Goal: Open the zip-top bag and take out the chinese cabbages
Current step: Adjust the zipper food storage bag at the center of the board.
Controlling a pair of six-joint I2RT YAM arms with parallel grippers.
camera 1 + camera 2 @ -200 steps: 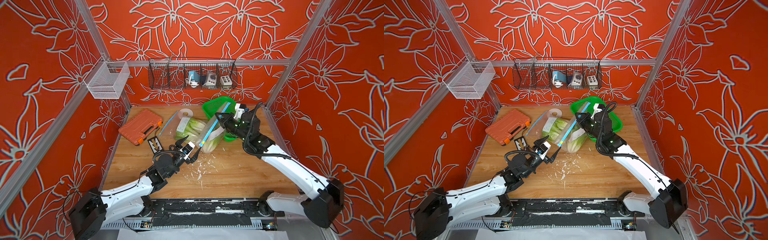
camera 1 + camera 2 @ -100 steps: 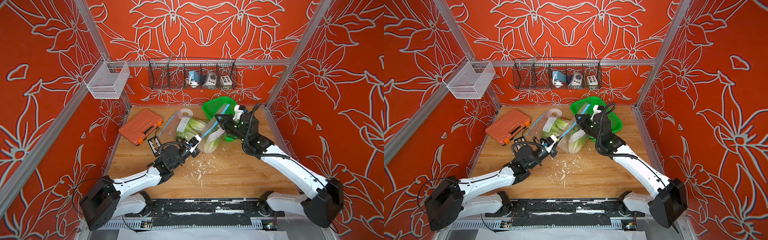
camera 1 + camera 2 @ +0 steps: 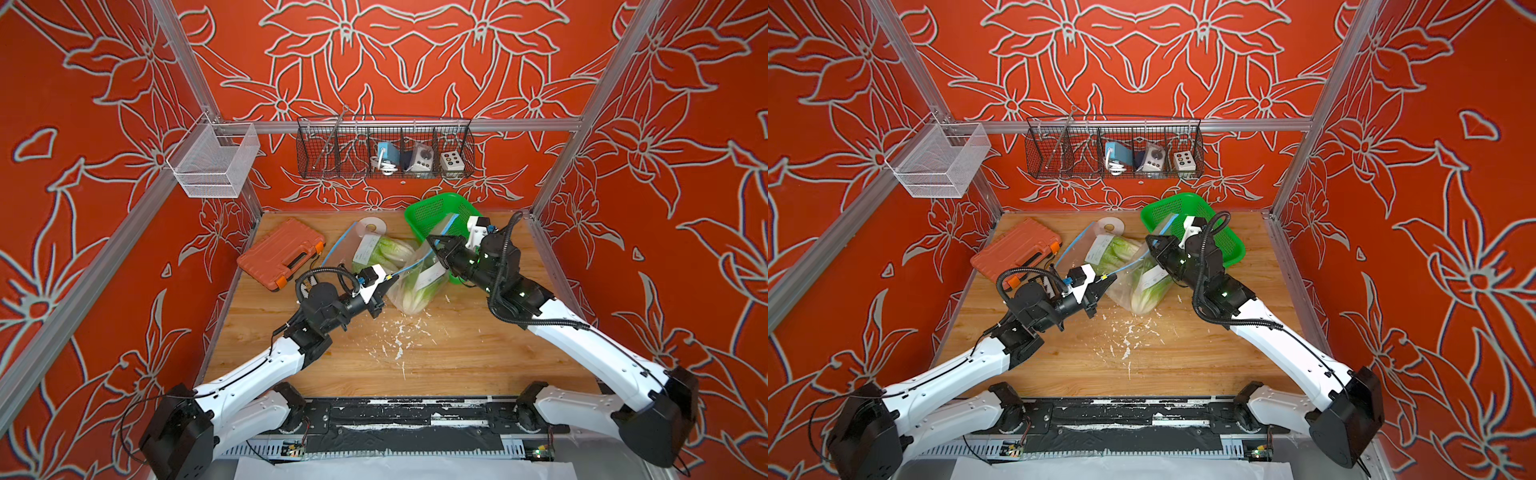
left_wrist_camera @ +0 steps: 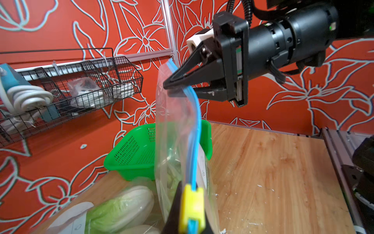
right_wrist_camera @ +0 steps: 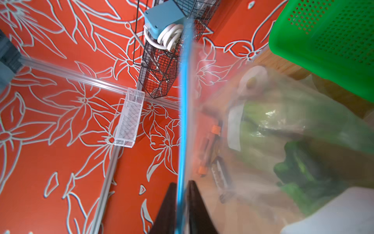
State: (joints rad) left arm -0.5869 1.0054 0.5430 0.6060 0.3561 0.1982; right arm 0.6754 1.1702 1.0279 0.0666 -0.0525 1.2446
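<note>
The blue zip track [image 3: 411, 265] runs diagonally from the left claw [image 3: 385, 282], clamped on the yellow slider [image 4: 192, 204], toward frame upper right to the right claw [image 3: 433, 242], pinching the track.

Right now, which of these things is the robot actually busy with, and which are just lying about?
In the job: zip-top bag, its yellow slider, chinese cabbages inside, left tool pinching the slider, right tool at the bag's blue edge.

Lying about: orange case, green basket, tape roll, wire wall rack, white mesh basket, second cabbage bag, untouched.
</note>
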